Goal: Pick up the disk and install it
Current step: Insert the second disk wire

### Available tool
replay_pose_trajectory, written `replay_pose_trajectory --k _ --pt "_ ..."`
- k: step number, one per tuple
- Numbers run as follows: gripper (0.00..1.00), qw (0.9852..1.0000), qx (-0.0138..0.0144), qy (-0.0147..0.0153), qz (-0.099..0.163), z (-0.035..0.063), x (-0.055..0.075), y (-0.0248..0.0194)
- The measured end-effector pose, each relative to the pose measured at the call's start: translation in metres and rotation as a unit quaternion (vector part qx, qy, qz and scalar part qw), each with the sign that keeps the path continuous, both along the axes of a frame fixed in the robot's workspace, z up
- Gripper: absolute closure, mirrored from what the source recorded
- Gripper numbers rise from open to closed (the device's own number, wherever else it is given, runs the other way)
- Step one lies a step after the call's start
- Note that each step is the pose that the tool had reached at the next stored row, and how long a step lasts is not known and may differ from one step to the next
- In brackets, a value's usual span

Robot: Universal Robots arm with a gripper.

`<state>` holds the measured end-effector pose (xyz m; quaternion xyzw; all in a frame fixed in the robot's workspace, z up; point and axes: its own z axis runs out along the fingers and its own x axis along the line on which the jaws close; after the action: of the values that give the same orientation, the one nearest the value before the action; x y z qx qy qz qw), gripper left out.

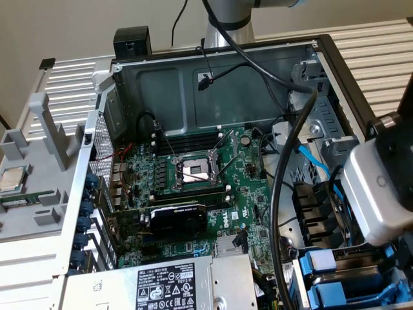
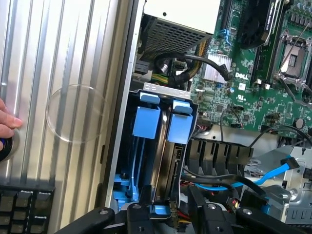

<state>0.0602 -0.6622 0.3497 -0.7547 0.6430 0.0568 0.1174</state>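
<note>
1. The gripper (image 2: 165,218) hangs over the near end of the drive bay (image 2: 165,89), and its black linkages straddle the end of the disk (image 2: 166,168). I cannot tell whether it clamps the disk or has let go.
2. The disk stands on edge inside the drive bay, in the slot on the motherboard's side. Its blue carrier front is about level with its neighbour's.
3. The other carrier (image 2: 146,122), also blue-fronted, fills the slot just beside the disk, on the side of the case's outer wall. The two run parallel and close together.
4. Just beyond the drive bay, black cables (image 2: 214,178) and a blue flat cable (image 2: 273,173) trail over a row of dark slots.
5. The motherboard (image 2: 253,97) lies flat on the floor of the computer case (image 1: 213,71). It carries an open processor socket (image 1: 193,171) and a black graphics card (image 1: 177,216).
6. A grey power-supply box (image 1: 161,284) sits in the case corner near the drive bay, with a bundle of wires at its end.
7. Outside the case is a ridged metal counter (image 2: 58,73). A black keyboard (image 2: 24,204) lies on it, and a person's hand (image 2: 7,124) is at its edge.
8. In the exterior view, a pale housing (image 1: 377,194) on the arm hovers above the drive bay at the exterior view's right. A thick black cable (image 1: 284,161) drops from the arm across the case.
</note>
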Motion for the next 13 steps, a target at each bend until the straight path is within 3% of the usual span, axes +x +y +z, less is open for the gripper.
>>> replay_pose_trajectory --k 13 --pt "0.58 0.9999 0.0 0.0 0.013 -0.0024 0.0014 0.0007"
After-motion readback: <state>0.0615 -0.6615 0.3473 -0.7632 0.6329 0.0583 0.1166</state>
